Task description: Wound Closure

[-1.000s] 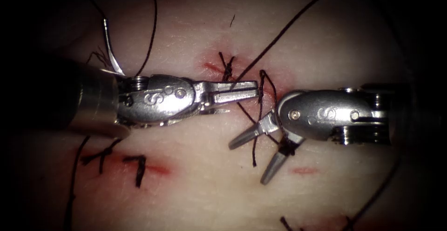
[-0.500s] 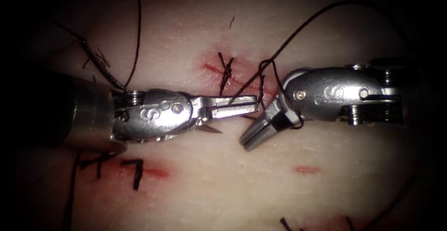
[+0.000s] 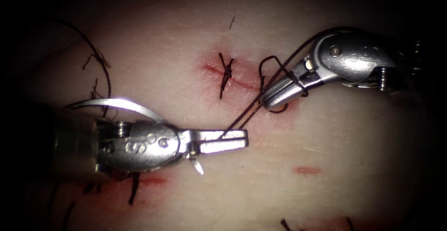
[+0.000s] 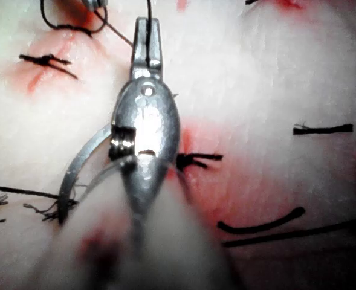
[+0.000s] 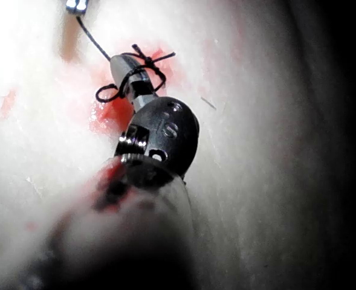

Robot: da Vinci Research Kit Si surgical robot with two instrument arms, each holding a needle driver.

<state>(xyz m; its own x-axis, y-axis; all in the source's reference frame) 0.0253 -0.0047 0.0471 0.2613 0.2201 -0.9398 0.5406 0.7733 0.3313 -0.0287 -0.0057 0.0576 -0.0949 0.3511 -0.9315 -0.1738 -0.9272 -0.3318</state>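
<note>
My left tool (image 3: 233, 139) lies low on the left of the tissue (image 3: 326, 138), jaws shut on the dark thread (image 3: 253, 110), which runs taut up and right. My right tool (image 3: 274, 98) comes in from the upper right, just right of the cut (image 3: 242, 83). Its jaws are shut and loops of thread wrap around them (image 5: 135, 78); it appears to grip the short thread end. The curved needle (image 3: 116, 103) lies free beneath the left tool's wrist (image 4: 81, 163), held by neither tool and out of the tissue.
A tied stitch (image 3: 226, 72) crosses the cut among red fluid. More stitches (image 3: 135, 189) lie under the left tool's shaft, and others (image 4: 323, 128) lie on the tissue beside it. A small red mark (image 3: 307, 170) lies to the lower right. Loose thread (image 3: 100, 68) curls at the far left.
The right tool's jaws shut around the short thread end, then moved up and right carrying loops. The left tool drew down and left with the thread. The needle swung beneath its wrist.
</note>
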